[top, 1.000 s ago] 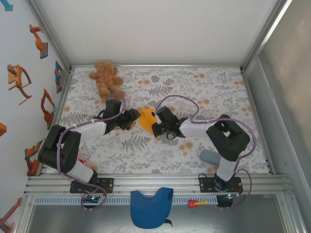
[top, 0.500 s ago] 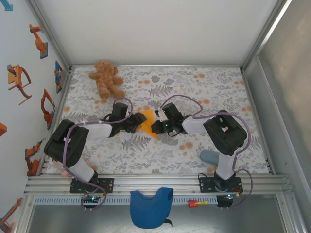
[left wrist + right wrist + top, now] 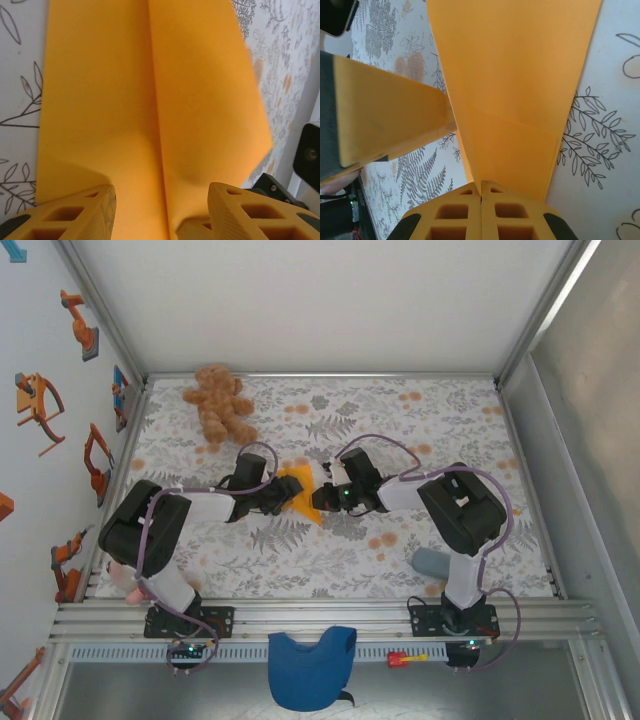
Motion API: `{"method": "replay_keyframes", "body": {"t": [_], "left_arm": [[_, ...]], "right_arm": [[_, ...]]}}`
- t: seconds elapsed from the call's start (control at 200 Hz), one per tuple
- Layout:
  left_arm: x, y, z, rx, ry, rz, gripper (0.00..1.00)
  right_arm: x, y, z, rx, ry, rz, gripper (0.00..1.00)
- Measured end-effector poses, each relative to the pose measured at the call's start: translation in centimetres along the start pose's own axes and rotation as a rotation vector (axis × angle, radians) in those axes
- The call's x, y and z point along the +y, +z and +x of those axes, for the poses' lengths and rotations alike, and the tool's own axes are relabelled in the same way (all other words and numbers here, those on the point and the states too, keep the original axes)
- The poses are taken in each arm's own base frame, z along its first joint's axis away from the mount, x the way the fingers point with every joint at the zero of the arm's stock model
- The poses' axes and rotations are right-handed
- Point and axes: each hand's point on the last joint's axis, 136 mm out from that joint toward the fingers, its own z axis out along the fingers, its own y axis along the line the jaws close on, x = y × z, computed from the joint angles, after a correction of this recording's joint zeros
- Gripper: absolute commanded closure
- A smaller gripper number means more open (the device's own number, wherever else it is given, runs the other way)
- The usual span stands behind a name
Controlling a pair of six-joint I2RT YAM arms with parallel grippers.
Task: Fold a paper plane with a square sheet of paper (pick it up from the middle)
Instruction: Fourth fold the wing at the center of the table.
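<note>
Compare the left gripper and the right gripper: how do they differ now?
The left gripper has its fingers apart, astride a crease in the orange paper; the right gripper has its fingers pressed together, clamping that paper. In the top view the left gripper sits left of the sheet, the right gripper right of it. Both have orange fingers and work on one sheet.

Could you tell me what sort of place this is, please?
Probably a robotics lab test cell: aluminium framing and white panels form an enclosure, a floral cloth covers its floor, and robot-arm pictures decorate the left wall.
</note>
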Motion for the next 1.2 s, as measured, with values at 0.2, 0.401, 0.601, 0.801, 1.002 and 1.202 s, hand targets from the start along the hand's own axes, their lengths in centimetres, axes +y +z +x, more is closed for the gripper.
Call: {"method": "replay_keyframes", "body": {"t": [0.2, 0.401, 0.601, 0.801, 1.002, 1.202], "left_arm": [[-0.6, 0.4, -0.4, 0.006, 0.026, -0.001, 0.46], [-1.0, 0.6, -0.4, 0.017, 0.047, -0.017, 0.46], [-0.5, 1.0, -0.5, 0.035, 0.042, -0.085, 0.46], [-0.3, 1.0, -0.6, 0.04, 0.037, -0.137, 0.47], [0.0, 1.2, -0.8, 0.048, 0.023, -0.2, 0.47], [0.1, 1.3, -0.7, 0.067, 0.008, -0.245, 0.47]], "right_arm": [[0.0, 0.0, 0.0, 0.0, 0.016, -0.009, 0.97], [-0.1, 0.2, 0.3, 0.014, 0.022, -0.016, 0.96], [-0.3, 0.3, 0.4, 0.019, 0.027, -0.015, 0.95], [-0.5, 0.3, 0.4, 0.017, 0.03, -0.013, 0.92], [-0.6, 0.3, 0.4, 0.017, 0.032, -0.007, 0.82], [-1.0, -0.6, 0.8, 0.002, 0.025, 0.032, 0.73]]}}
